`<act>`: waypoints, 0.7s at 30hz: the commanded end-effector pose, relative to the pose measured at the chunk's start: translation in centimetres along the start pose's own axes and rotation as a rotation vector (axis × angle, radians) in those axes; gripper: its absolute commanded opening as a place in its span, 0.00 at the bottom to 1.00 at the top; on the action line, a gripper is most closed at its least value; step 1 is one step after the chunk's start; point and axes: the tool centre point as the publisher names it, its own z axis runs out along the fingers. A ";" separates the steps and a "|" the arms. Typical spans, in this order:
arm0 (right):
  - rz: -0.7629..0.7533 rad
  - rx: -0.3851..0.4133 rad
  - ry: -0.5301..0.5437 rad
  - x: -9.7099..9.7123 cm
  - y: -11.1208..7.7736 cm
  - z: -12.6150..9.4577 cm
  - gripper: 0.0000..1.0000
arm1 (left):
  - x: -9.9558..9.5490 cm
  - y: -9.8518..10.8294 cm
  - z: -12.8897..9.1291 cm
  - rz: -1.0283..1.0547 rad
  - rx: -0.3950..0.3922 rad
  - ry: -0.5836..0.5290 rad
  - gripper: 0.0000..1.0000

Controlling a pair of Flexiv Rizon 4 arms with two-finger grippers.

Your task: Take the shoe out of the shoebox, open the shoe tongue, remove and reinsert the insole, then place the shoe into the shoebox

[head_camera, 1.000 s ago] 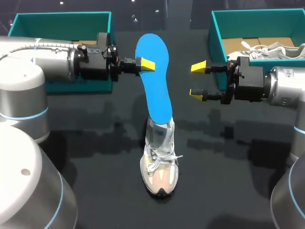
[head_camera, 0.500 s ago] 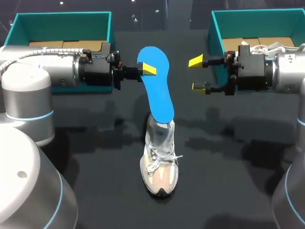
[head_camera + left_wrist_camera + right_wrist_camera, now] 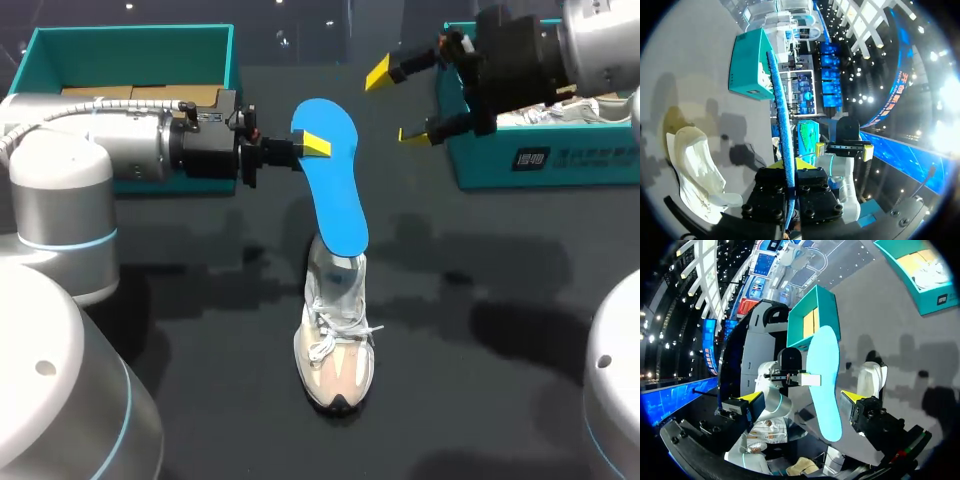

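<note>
Insole (image 3: 335, 190) pinched near top by left gripper (image 3: 308, 143), long axis roughly level, clear of shoe (image 3: 337, 355); right gripper (image 3: 397, 103) spread, well apart.

Matte black tabletop (image 3: 470, 400). White laced sneaker (image 3: 605, 110) lying inside the teal open-top box (image 3: 580, 165), far right corner.
</note>
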 end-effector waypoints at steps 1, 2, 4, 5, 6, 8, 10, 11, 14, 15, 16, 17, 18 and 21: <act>-0.016 0.046 -0.668 3.0 0.2 1.2 1.00 | 0.0 -0.1 0.1 0.000 -0.001 -0.001 0.00; -0.017 0.052 -0.702 3.5 0.2 1.4 1.00 | 0.0 -0.1 0.1 0.000 -0.001 -0.001 0.00; -0.024 0.057 -0.755 4.2 0.0 1.6 1.00 | 0.0 -0.1 0.1 0.000 -0.001 -0.001 0.00; -0.031 0.058 -0.782 4.5 -0.1 1.7 1.00 | 0.0 -0.1 0.1 0.000 -0.001 -0.001 0.00; -0.033 0.059 -0.801 4.7 -0.2 1.8 1.00 | 0.0 -0.1 0.1 0.000 -0.001 -0.001 0.00; -0.044 0.066 -0.860 5.4 -0.5 2.1 1.00 | 0.0 -0.1 0.1 0.000 -0.001 -0.001 0.00; -0.048 0.072 -0.909 5.7 -0.7 2.3 1.00 | 0.0 -0.1 0.1 0.000 -0.001 -0.001 0.00; -0.050 0.078 -0.930 5.9 -0.8 2.4 1.00 | 0.0 -0.1 0.1 0.000 -0.001 -0.001 0.00; -0.061 0.089 -0.988 6.0 -1.0 2.5 1.00 | 0.0 -0.1 0.1 0.000 -0.001 -0.001 0.00; -0.066 0.091 -1.006 6.1 -1.0 2.4 1.00 | 0.0 -0.1 0.1 0.000 -0.001 -0.001 0.00; -0.072 0.091 -1.023 6.2 -1.2 2.5 1.00 | 0.0 -0.1 0.1 0.000 -0.001 -0.001 0.00; -0.080 0.093 -1.037 6.3 -1.4 2.5 1.00 | 0.0 -0.1 0.1 0.000 -0.001 -0.001 0.00; -0.086 0.090 -1.052 6.4 -1.4 2.5 1.00 | 0.0 -0.1 0.1 0.000 -0.001 -0.001 0.00; -0.109 0.086 -1.094 6.9 -1.7 2.5 1.00 | 0.0 -0.1 0.1 0.000 -0.001 -0.001 0.00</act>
